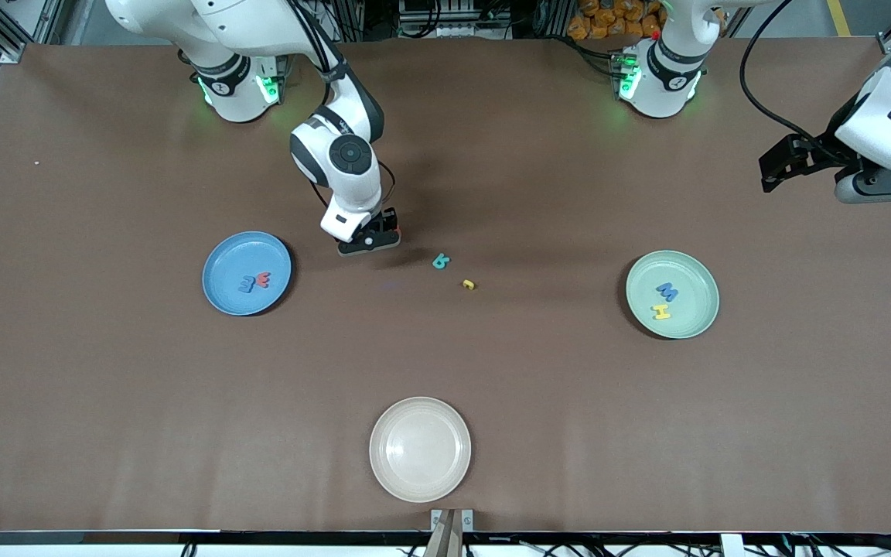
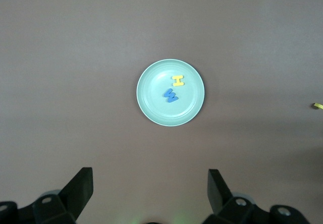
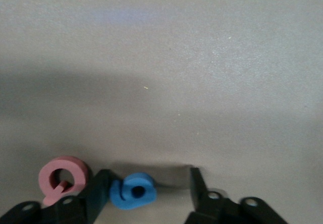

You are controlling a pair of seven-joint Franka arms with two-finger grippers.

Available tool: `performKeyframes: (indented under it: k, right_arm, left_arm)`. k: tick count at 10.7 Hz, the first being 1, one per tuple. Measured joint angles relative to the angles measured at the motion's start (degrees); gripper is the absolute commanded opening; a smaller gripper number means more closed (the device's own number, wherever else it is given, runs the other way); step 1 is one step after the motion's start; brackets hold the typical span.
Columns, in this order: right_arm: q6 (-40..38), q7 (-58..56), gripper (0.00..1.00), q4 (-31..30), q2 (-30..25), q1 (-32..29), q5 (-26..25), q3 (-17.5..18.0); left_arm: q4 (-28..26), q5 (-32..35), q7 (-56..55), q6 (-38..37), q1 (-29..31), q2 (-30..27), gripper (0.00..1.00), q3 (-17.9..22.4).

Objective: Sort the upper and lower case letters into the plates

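My right gripper (image 1: 368, 246) is down at the table between the blue plate (image 1: 221, 255) and a teal letter (image 1: 441, 261). In the right wrist view it (image 3: 149, 174) is open and straddles a blue letter (image 3: 132, 191) that lies against one finger, with a gap to the other. A red letter (image 3: 64, 176) lies just outside that finger. The blue plate holds a blue letter (image 1: 246, 285) and a red letter (image 1: 261, 279). The mint plate (image 1: 693, 272) holds a blue letter (image 1: 667, 291) and a yellow letter (image 1: 661, 311). A yellow letter (image 1: 469, 285) lies beside the teal one. My left gripper (image 1: 772, 174) waits open, high up; its wrist view shows it (image 2: 150, 188) with the mint plate (image 2: 151, 108).
A beige plate (image 1: 420, 480) sits near the table's front edge, nearer to the front camera than the loose letters. The brown table (image 1: 554, 402) lies bare between the plates except for the loose letters.
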Motion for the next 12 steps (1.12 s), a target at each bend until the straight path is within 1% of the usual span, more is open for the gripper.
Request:
performKeyframes:
  k: [1,2,4,8,9,10,11,12]
  right_arm:
    - [0.0,0.0,0.65,0.0,0.0,0.0,0.0,0.0]
    - [0.0,0.0,0.67,0.0,0.0,0.0,0.0,0.0]
    - [-0.5,0.0,0.67,0.1,0.0,0.0,0.0,0.0]
    - [-1.5,0.0,0.66,0.2,0.0,0.0,0.0,0.0]
    - [-1.6,0.0,0.61,0.2,0.0,0.0,0.0,0.0]
    - [-1.6,0.0,0.52,0.2,0.0,0.0,0.0,0.0]
    - [-1.7,0.0,0.46,0.2,0.0,0.0,0.0,0.0]
    - [-1.8,0.0,0.43,0.2,0.0,0.0,0.0,0.0]
  left_arm:
    - [0.0,0.0,0.0,0.0,0.0,0.0,1.00,0.0]
    - [-0.1,0.0,0.0,0.0,0.0,0.0,1.00,0.0]
    - [-0.4,0.0,0.0,0.0,0.0,0.0,1.00,0.0]
    - [-0.4,0.0,0.0,0.0,-0.4,0.2,1.00,0.0]
    - [-0.4,0.0,0.0,0.0,-0.7,0.3,1.00,-0.1]
    - [-0.5,0.0,0.0,0.0,-0.9,0.4,1.00,-0.1]
    - [-0.5,0.0,0.0,0.0,-1.0,0.4,1.00,-0.1]
    - [-0.7,0.0,0.0,-0.1,-1.0,0.4,1.00,-0.1]
